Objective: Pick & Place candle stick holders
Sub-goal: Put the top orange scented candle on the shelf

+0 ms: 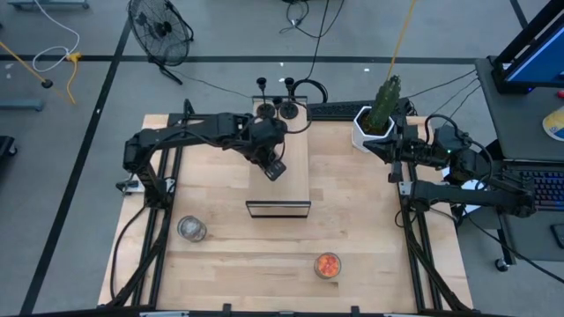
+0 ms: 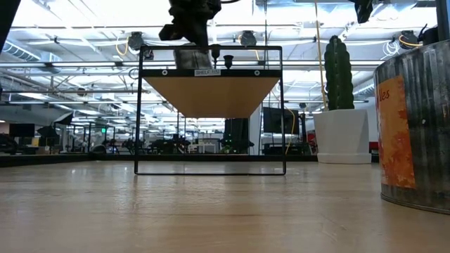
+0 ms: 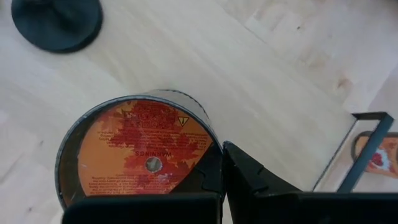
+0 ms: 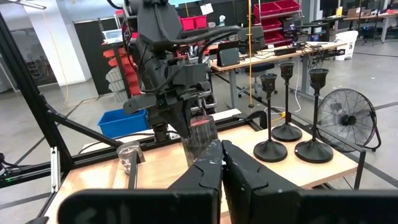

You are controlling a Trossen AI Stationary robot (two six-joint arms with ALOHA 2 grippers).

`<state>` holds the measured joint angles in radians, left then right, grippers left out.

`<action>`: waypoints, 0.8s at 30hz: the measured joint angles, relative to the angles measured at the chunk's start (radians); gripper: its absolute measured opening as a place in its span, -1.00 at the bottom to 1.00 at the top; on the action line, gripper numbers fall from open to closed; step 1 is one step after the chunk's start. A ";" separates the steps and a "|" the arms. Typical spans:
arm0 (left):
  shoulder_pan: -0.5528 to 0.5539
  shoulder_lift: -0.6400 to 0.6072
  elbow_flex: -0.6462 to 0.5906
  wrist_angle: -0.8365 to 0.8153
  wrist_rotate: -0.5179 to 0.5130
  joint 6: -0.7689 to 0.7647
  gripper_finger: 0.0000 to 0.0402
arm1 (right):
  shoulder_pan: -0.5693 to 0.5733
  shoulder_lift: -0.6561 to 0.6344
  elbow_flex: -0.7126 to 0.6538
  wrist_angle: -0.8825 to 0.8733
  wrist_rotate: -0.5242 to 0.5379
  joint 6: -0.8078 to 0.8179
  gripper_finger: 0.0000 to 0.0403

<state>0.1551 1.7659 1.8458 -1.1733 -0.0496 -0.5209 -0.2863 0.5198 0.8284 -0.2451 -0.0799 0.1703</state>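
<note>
Orange cup (image 2: 413, 133) sits nearest the low camera, on the table's front edge (image 1: 328, 265). Clear cup (image 1: 191, 229) stands front-left on the table (image 1: 220, 264). Left gripper (image 1: 274, 165) hovers over the raised shelf (image 1: 295, 176), clenched on a second orange cup (image 3: 140, 152), its label facing the wrist camera. Three black holders (image 4: 287, 121) stand together at the shelf's far end (image 1: 275, 101). Right gripper (image 4: 222, 163) waits by the cactus pot (image 1: 374, 123), fingers closed together, nothing between them.
</note>
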 joint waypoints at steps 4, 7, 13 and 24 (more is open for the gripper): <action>0.004 0.001 0.000 0.008 -0.002 -0.003 -0.97 | 0.000 0.000 0.000 0.000 0.000 0.000 -1.00; 0.008 0.001 0.000 0.008 -0.002 -0.006 -0.90 | 0.000 0.000 0.000 0.000 0.000 0.000 -1.00; 0.015 0.001 0.000 0.008 -0.004 -0.009 -0.86 | 0.000 0.000 0.000 0.000 0.000 0.000 -1.00; 0.019 0.001 0.000 0.027 -0.004 -0.008 -0.84 | 0.000 0.000 0.000 0.000 0.000 0.000 -1.00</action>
<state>0.1746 1.7671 1.8458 -1.1465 -0.0536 -0.5293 -0.2860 0.5201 0.8284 -0.2451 -0.0803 0.1707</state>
